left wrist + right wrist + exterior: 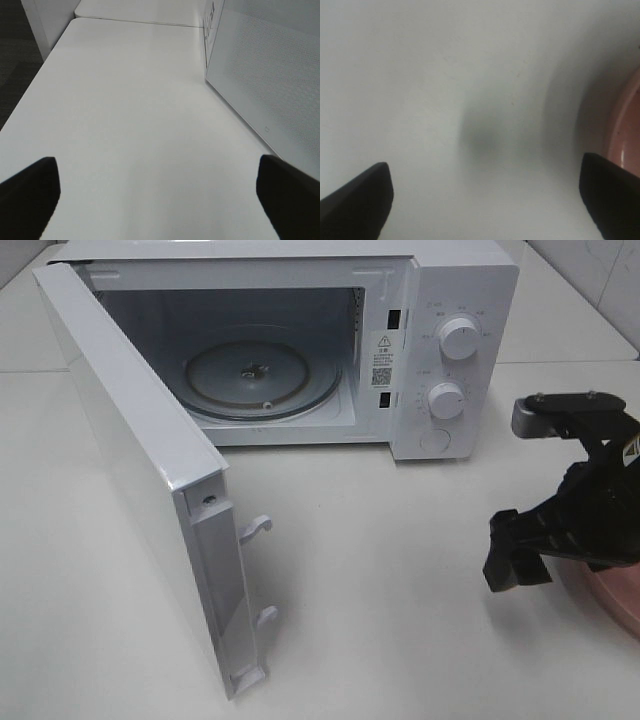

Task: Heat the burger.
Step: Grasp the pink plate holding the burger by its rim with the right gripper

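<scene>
1. Nearest the camera, the black right-arm claw [520, 558] is hung just above the plain white table [380, 610]. Its jaws are spread wide and nothing is held between them.
2. Right beside it, at the table's right edge, a slice of a round pink plate [612, 602] can be seen, mostly covered by the arm. The burger isn't shown in any view. It's guessed to be on that plate, under the arm or out of frame.
3. So the step in hand is reckoned to be grabbing the plate by its rim. To do it well, the rim should be taken deep between the fingers rather than nipped at the lip. The plate should be kept level so nothing gets tipped off.
4. The black left-arm claw [157, 197] is caught only by its own wrist camera. It's wide apart and empty, over bare table beside the flat white oven door [130, 440].
5. That door is swung fully open, with its white latch hooks [258, 528] poking out over the table. The carry path should be kept well clear of them.
6. Farther back, the boxy white microwave oven [470, 270] is open and its round glass turntable [262, 375] is bare. The plate would best be set down centred there.
7. The two round white knobs [458, 338] are left for once the door is shut.
</scene>
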`<state>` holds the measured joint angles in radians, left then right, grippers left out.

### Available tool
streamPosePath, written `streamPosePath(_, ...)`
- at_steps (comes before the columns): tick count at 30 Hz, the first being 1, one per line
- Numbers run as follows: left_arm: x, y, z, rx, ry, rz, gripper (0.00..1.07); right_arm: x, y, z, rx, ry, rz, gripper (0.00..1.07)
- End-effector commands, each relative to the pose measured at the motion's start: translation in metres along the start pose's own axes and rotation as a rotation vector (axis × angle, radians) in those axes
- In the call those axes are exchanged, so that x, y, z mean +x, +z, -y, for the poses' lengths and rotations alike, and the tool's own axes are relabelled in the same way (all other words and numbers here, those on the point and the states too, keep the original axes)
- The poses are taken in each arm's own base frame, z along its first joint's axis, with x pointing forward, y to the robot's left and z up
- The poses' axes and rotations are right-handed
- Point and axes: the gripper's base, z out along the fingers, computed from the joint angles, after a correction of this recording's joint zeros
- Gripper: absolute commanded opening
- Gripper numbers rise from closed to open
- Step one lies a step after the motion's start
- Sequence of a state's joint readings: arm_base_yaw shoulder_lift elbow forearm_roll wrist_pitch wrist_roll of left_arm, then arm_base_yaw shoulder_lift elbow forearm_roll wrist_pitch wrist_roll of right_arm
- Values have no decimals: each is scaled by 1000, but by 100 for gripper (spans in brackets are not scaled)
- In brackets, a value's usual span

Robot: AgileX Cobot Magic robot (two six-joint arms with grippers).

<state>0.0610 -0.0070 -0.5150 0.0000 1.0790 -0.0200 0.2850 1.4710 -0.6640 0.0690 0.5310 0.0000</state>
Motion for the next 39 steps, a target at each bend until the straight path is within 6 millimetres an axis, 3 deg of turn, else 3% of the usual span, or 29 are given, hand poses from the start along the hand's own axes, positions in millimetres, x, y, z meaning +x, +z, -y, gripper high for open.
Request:
streamPosePath(1, 0, -2, 0, 13, 0, 22, 100, -6, 9, 11, 42, 1, -67, 99)
streamPosePath(16, 0, -2, 0, 13, 0, 22, 100, -22, 40, 57, 122, 81, -235, 96)
streamPosePath(28, 0, -2, 0, 13, 0, 22, 100, -22, 58, 70, 115, 85, -284, 90)
streamPosePath(34, 0, -2, 0, 13, 0, 22, 100, -27, 62, 71, 117, 81, -219, 79)
streamPosePath(36, 0, -2, 0, 13, 0, 22, 100, -30, 62, 71, 118, 83, -188, 67)
streamPosePath(39, 0, -2, 0, 13, 0, 22, 100, -30, 62, 71, 119, 85, -185, 66)
